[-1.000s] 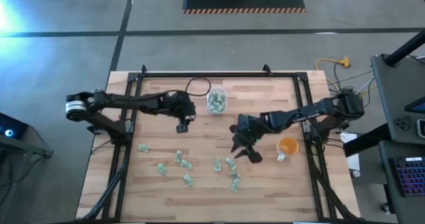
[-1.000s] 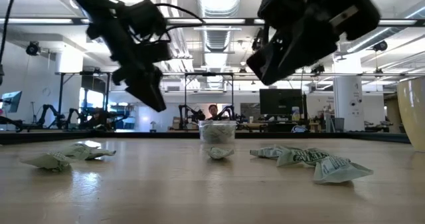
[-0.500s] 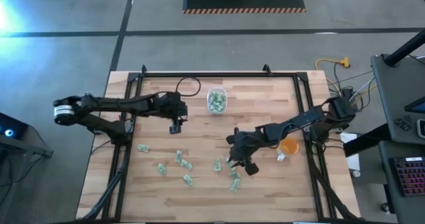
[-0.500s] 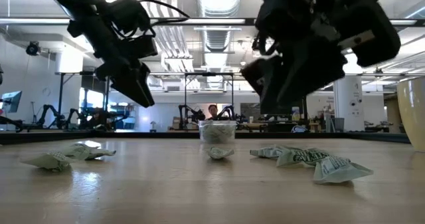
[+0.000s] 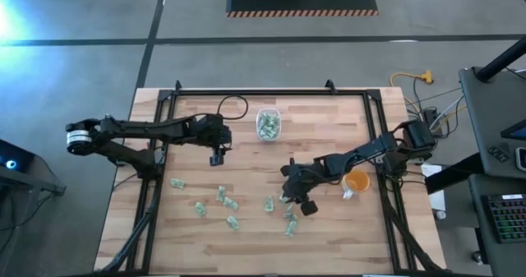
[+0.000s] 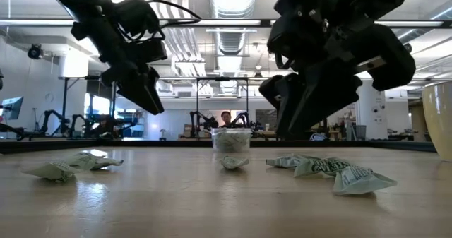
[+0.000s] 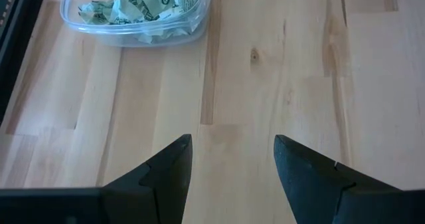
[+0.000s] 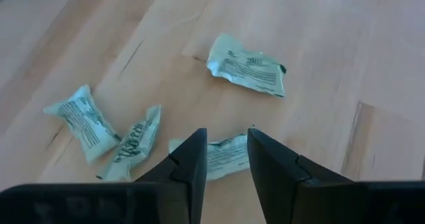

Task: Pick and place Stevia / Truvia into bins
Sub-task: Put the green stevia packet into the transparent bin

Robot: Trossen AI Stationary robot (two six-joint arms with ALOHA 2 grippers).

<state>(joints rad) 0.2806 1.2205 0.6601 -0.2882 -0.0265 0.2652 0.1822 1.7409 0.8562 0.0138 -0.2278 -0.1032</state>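
Note:
Several green-and-white Stevia packets [image 5: 232,203] lie flat on the wooden table near its front edge. More of them fill the clear bin [image 5: 268,125], which stands at the far middle and also shows in the left wrist view as the bin [image 7: 136,14]. My right gripper [image 8: 226,144] is open and slants down low over the loose packets, its fingers on either side of one packet [image 8: 222,154] that lies on the table. My left gripper [image 5: 215,155] hangs open and holds nothing above bare wood, left of the bin.
An orange cup [image 5: 356,181] stands by the right arm near the table's right edge. A black frame rail [image 5: 246,93] runs around the tabletop. Other loose packets [image 8: 247,68] lie close around the right gripper. Bare wood [image 7: 265,84] lies under the left gripper.
My right gripper has come down onto the group of loose packets. My left gripper has drawn back a little toward the table's left edge, away from the bin, then kept still. The packets have not moved.

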